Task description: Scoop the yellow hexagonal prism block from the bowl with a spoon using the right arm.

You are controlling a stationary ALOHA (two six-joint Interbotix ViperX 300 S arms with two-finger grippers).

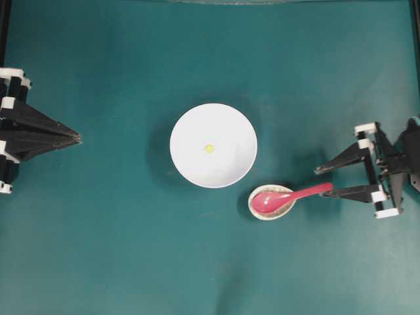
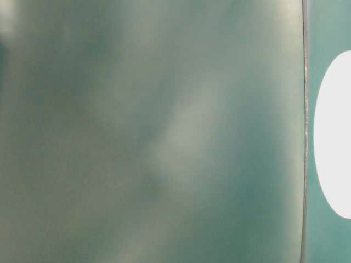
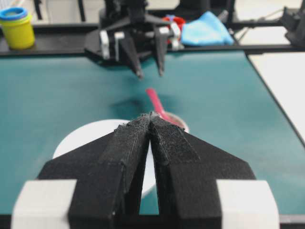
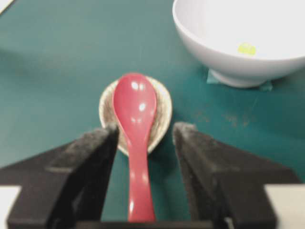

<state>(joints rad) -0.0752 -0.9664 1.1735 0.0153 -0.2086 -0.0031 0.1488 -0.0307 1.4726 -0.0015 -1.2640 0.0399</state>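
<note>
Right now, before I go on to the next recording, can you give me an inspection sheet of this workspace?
Surface: teal table mat, no spills seen.
Job's things: yellow block lies inside the white bowl; red spoon rests with its scoop in a speckled spoon rest, handle pointing toward the right arm.
Clutter: nothing seen on the mat.
Grippers: right gripper has its jaws open on either side of the spoon handle, not closed on it; left gripper has its jaws shut, holding nothing, away from the bowl.
Cables: nothing seen.
Surroundings: past the mat's far edge, a yellow tub with a blue lid and a blue cloth. Table-level view is blurred and unusable.
</note>
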